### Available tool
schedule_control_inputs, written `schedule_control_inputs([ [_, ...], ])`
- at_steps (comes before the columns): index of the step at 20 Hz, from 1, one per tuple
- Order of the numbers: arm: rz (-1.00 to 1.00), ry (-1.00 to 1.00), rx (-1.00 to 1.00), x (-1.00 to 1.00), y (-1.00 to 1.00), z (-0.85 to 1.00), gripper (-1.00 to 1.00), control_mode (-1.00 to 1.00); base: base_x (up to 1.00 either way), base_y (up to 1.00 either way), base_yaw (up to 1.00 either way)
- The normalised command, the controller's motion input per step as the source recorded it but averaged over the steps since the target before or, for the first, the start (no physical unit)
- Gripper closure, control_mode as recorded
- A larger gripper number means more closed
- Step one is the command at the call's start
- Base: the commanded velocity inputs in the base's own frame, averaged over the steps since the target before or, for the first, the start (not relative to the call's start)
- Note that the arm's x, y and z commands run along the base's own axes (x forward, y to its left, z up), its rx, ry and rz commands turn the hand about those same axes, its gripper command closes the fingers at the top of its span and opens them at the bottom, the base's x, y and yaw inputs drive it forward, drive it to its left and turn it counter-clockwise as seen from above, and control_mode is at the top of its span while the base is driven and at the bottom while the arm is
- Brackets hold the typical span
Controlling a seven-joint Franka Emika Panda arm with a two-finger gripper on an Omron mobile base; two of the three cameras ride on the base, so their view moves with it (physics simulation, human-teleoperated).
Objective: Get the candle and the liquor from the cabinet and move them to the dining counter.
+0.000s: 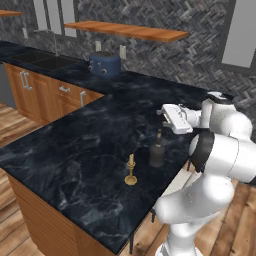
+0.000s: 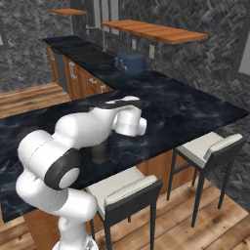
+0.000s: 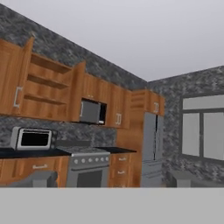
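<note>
Standing near dining counter (image 1: 75,150) edge, candle (image 1: 131,172), liquor (image 1: 157,150)

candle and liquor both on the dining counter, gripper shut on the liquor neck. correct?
Not quite. The candle and liquor do stand on the dining counter, but the gripper is open, above the bottle and clear of it, as the left base view shows.

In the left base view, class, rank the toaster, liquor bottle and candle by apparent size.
1. Blue toaster, though farthest from the camera.
2. Liquor bottle.
3. Candle, clearly smallest; it stands beside the bottle.
</note>
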Motion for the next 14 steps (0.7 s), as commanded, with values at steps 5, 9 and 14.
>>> schedule_control_inputs([
  [5, -0.10, 0.00, 0.00, -0.82, -0.21, 0.24, -1.00, -1.00, 0.00, 0.00, 0.00],
  [9, -0.15, 0.00, -0.01, -0.93, -0.24, 0.49, -1.00, -1.00, 0.00, 0.00, 0.00],
  [14, -0.15, 0.00, -0.02, -0.87, -0.19, 0.52, -1.00, -1.00, 0.00, 0.00, 0.00],
])
